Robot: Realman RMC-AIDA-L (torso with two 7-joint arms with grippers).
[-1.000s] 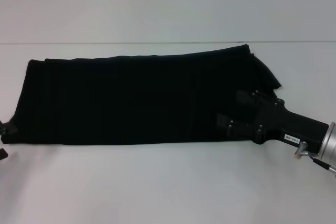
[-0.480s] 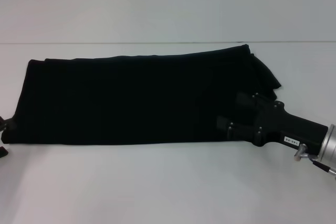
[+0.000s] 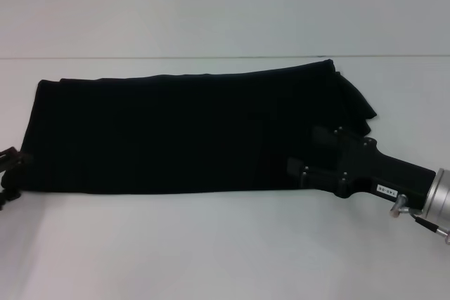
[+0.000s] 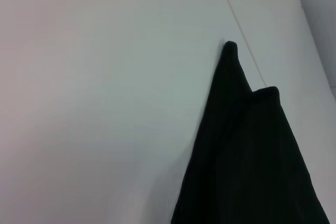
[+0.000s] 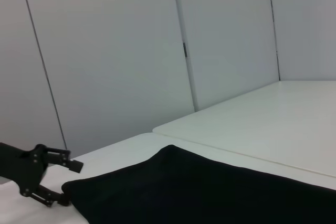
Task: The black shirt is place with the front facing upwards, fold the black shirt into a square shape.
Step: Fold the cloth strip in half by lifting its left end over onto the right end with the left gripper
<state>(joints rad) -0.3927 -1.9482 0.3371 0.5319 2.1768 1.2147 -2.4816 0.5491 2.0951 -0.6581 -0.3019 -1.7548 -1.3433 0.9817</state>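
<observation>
The white table fills most of the head view, with a thin seam line running across it behind the cloth. In the right wrist view pale wall panels rise behind the table's far edge.

The black shirt lies flat on the table as a long band running from the robot's left to its right, already folded lengthwise. No lettering or label shows on it; the surface is uniformly dark and its folds are hard to make out. At its right end a loose flap sticks out past the main band. In the left wrist view only one end of the shirt shows, with two pointed corners, and the rest is cut off by the picture's edge. In the right wrist view the shirt spreads across the foreground and is also cut off.

The right gripper reaches in from the lower right, lying over the shirt's right end near its front edge. Its two dark fingers merge with the black cloth, but they are spread, not pinching fabric.

The left gripper sits at the shirt's left front corner, mostly cut off by the picture's edge. In the right wrist view this gripper has its fingers spread apart on either side of the shirt's corner.
</observation>
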